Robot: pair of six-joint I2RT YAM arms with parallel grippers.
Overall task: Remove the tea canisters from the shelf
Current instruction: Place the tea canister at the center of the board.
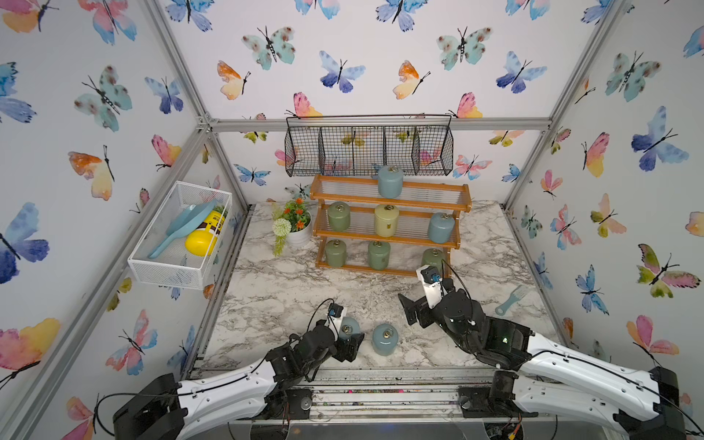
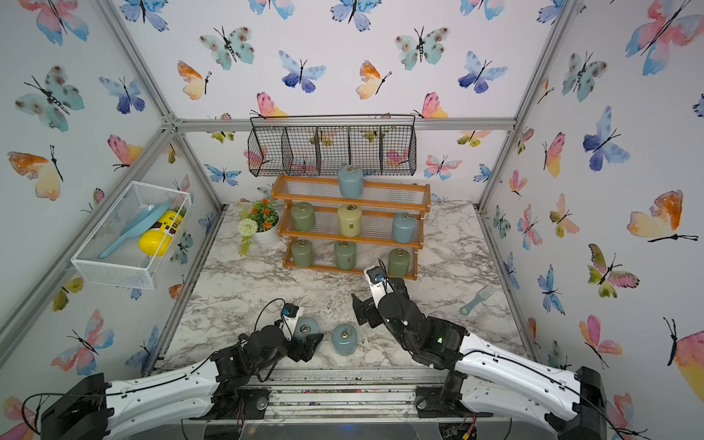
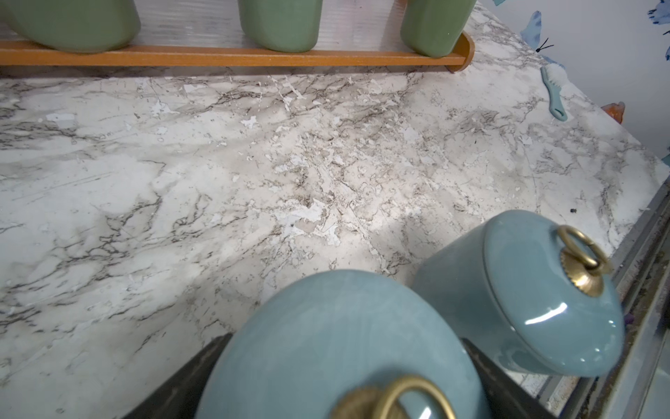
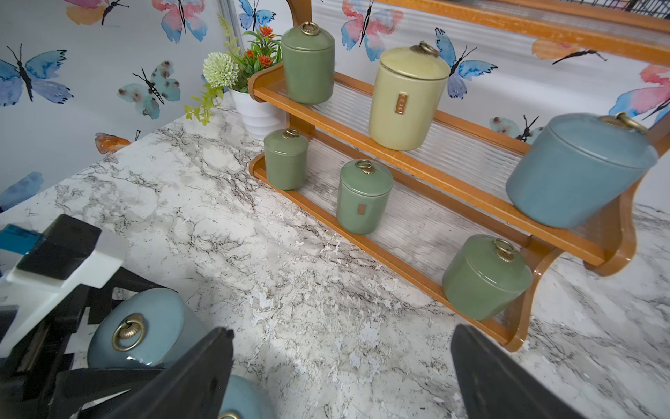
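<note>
Reaching low, left fingers (image 3: 174, 381) flank a pale blue canister (image 3: 326, 344), grip unclear; right fingers (image 4: 507, 384) spread wide, empty.

The shelf (image 3: 217, 58) was orange-brown wood with clear ribbed tiers. It held sage green canisters (image 4: 308, 65), a cream-yellow canister (image 4: 406, 101) and two pale blue canisters (image 4: 576, 170), all with brass ring pulls (image 4: 504, 250). The table (image 4: 253, 235) was white marble veined grey-brown. The walls (image 1: 381, 95) carried watercolour butterflies (image 1: 339, 72) in blue, pink, orange and teal. My right gripper (image 4: 342, 330) had black fingers (image 4: 195, 377).

Glossy tea canisters (image 1: 384, 339); orange-brown wooden shelf (image 1: 465, 196) frame
</note>
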